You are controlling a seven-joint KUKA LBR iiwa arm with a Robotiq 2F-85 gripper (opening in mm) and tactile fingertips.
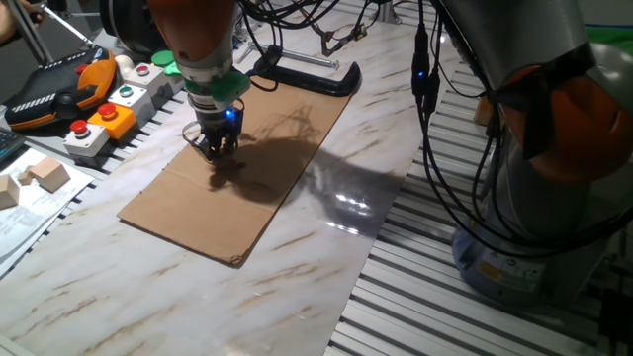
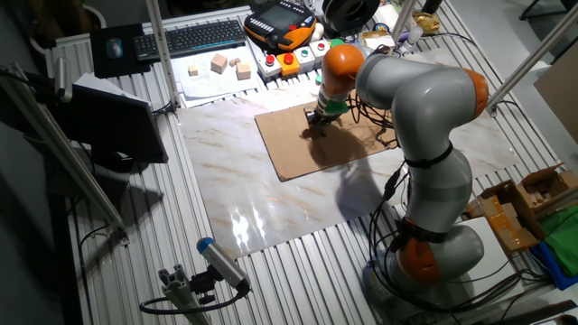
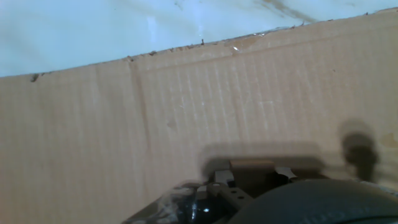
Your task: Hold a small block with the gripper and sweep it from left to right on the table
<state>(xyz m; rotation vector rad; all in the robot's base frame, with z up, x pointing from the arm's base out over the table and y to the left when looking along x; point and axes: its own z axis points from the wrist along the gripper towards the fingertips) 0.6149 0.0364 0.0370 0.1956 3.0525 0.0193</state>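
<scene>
My black gripper [image 1: 218,150] with its blue light stands low over the brown cardboard sheet [image 1: 247,193], which lies on the white marble table [image 1: 198,297]. From the other side the gripper [image 2: 316,120] is near the sheet's back left part. In the hand view the small block [image 3: 252,167], a tiny brown cube, sits squeezed between the two fingertips [image 3: 285,173], right at the cardboard's surface. The gripper is shut on it. In both fixed views the block is too small to make out.
A black C-clamp [image 1: 307,74] lies at the cardboard's far end. Button boxes [image 1: 109,114], an orange pendant [image 1: 59,94] and pale wooden blocks [image 1: 45,175] line the left side. Black cables [image 1: 425,79] hang on the right above the ribbed slats [image 1: 445,307].
</scene>
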